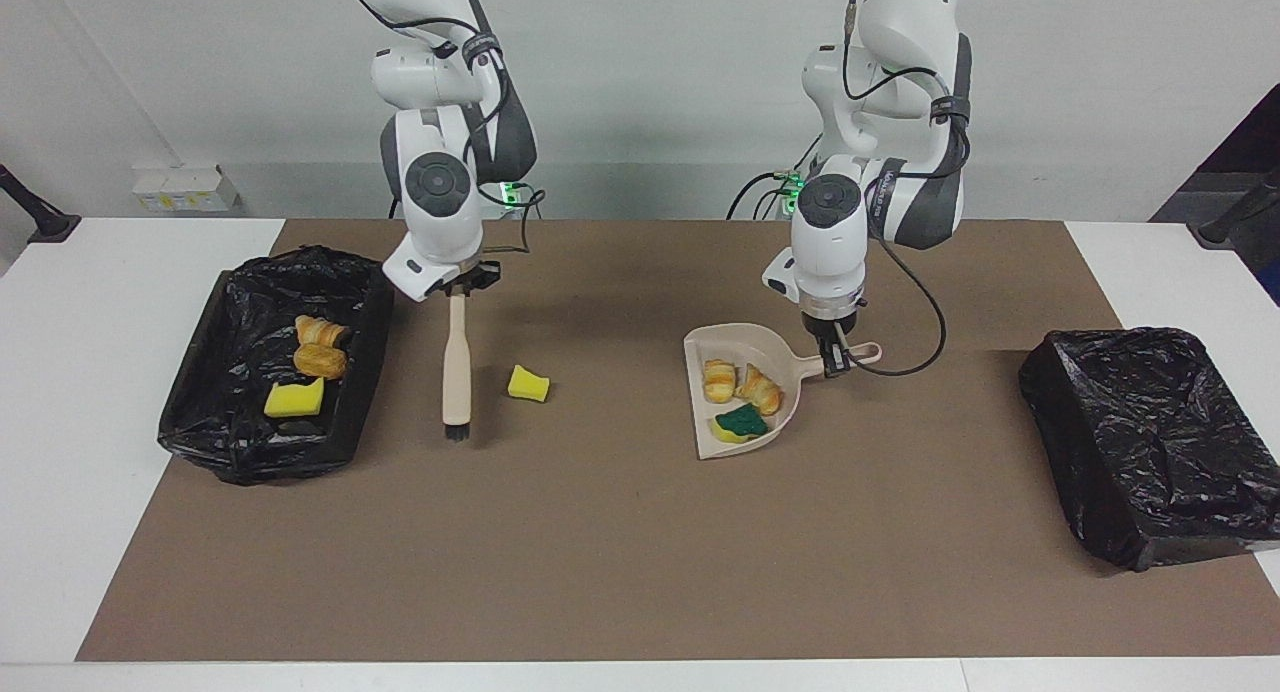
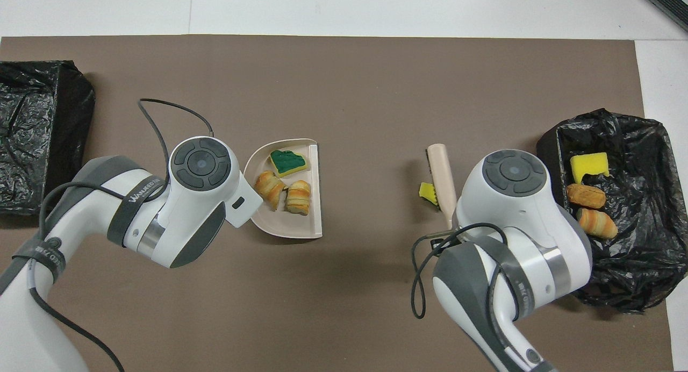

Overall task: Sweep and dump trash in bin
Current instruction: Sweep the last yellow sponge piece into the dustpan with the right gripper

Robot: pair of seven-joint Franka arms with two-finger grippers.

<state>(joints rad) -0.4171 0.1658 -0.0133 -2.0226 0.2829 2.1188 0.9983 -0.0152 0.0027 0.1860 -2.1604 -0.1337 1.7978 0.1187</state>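
My right gripper is shut on the handle end of the beige brush, whose black bristles point away from the robots, low over the mat. A loose yellow sponge chunk lies on the mat just beside the brush, toward the left arm's end. My left gripper is shut on the handle of the beige dustpan. The dustpan holds two croissant pieces and a green-faced sponge. In the overhead view both grippers are hidden under their wrists.
A black-lined bin at the right arm's end holds two croissants and a yellow sponge. A second black-lined bin stands at the left arm's end. Bare brown mat lies between them.
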